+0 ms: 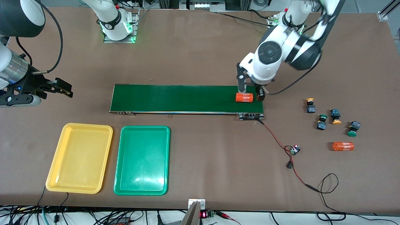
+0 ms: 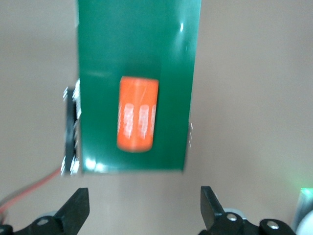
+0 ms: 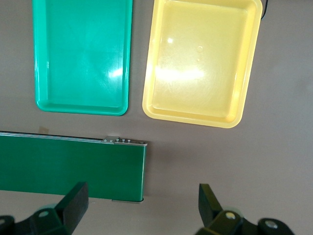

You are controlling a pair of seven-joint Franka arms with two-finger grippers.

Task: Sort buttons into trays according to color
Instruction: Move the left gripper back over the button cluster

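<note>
Four buttons lie on the table toward the left arm's end: a yellow-capped one (image 1: 310, 105), a green-capped one (image 1: 322, 122), a second yellow one (image 1: 336, 116) and a second green one (image 1: 353, 128). The yellow tray (image 1: 79, 157) (image 3: 200, 58) and the green tray (image 1: 142, 159) (image 3: 83, 54) lie side by side with nothing in them, nearer the front camera than the belt. My left gripper (image 1: 250, 90) (image 2: 144, 210) hangs open and holds nothing, over the belt's end by an orange cylinder (image 1: 244, 97) (image 2: 138, 113). My right gripper (image 1: 59, 89) (image 3: 143, 208) waits open over the table at the right arm's end.
The long dark-green belt (image 1: 187, 98) (image 2: 139, 44) (image 3: 68, 166) crosses the table's middle. A second orange cylinder (image 1: 342, 146) lies nearer the front camera than the buttons. A red-black wire with a small board (image 1: 295, 149) runs from the belt's end toward the table's front edge.
</note>
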